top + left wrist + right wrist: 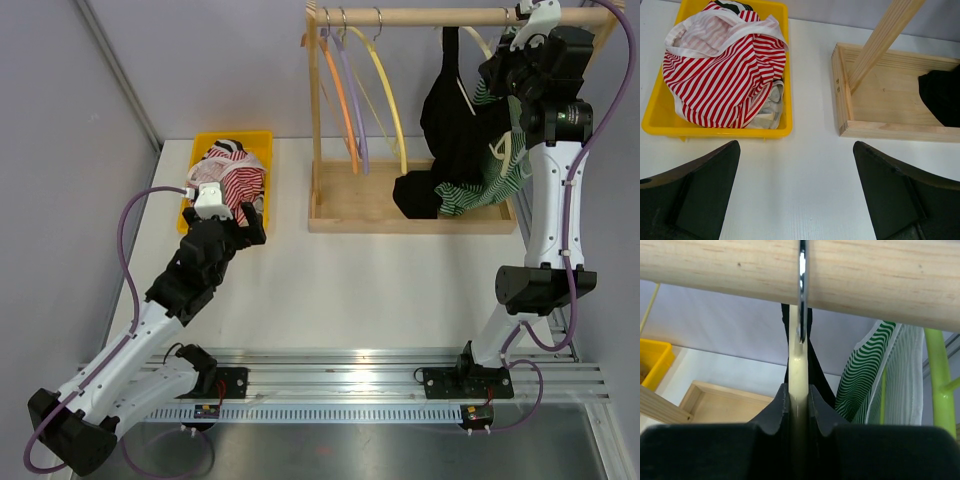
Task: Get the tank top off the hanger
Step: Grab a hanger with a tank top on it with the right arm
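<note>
Two sets of jaws, two different jobs. My right jaws are clamped on the neck of the pale hanger (799, 371), just below the wooden rail (865, 275) where its metal hook (802, 270) loops over. Gripping there should let me lift the hook off the rail, or steady the hanger while fabric is drawn down. The black tank top (452, 120) hangs from that hanger beneath the rail, with a green striped garment (860, 375) just beside it. My left jaws stand wide apart, holding nothing, well above the surface (810, 165) well off to the rail's left, where the yellow bin (715, 132) sits. I judge them free to come and tug the straps.
</note>
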Tool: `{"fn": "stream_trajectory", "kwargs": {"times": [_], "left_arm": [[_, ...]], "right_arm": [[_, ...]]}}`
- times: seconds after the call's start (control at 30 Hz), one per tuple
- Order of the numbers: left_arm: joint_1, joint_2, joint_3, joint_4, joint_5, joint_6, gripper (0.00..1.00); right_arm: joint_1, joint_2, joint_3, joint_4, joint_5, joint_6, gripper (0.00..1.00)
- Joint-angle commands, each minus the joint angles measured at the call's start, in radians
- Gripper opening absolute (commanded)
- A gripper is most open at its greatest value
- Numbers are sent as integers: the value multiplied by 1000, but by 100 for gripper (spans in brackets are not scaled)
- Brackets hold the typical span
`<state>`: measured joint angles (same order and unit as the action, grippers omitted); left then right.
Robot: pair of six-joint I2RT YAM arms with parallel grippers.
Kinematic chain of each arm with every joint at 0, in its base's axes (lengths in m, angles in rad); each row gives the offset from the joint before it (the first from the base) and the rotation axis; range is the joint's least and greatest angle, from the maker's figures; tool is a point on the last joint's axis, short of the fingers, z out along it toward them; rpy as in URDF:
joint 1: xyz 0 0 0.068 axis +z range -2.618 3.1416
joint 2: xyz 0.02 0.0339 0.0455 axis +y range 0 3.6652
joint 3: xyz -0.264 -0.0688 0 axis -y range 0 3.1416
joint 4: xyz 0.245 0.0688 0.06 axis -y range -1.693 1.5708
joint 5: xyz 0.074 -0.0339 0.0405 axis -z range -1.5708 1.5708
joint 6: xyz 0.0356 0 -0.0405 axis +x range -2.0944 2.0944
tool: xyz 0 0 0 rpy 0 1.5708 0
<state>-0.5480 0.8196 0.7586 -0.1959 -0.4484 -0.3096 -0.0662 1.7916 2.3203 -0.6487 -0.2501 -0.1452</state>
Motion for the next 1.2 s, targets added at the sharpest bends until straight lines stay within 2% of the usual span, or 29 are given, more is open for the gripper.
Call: {"fn": "stream_trajectory", "kwargs": {"times": [0.0,0.07,0.4,0.57,0.7,0.83,0.97,1.17], "left_arm": [[-3,-8,-2,15,0,-6,99],[-3,-4,-2,13,4,-8,99],[-3,-5,1,13,17,-11,99],[-3,-11,-4,10,20,-17,99],[-3,-17,-8,7,30,-22,99],[-3,-34,-22,10,48,-32,99],[-3,-45,-36,13,71,-37,99],[-20,-60,-45,26,105,-42,99]], "right_arm": [[3,-44,25,35,-14,12,4],[3,-54,19,43,-15,16,0],[5,-100,27,95,-46,44,0],[5,-80,132,54,-46,44,0],[8,-110,125,38,-48,52,0],[16,-219,-8,64,-37,64,0],[29,-385,-272,122,-26,96,0],[55,-648,-505,49,-23,127,0]]}}
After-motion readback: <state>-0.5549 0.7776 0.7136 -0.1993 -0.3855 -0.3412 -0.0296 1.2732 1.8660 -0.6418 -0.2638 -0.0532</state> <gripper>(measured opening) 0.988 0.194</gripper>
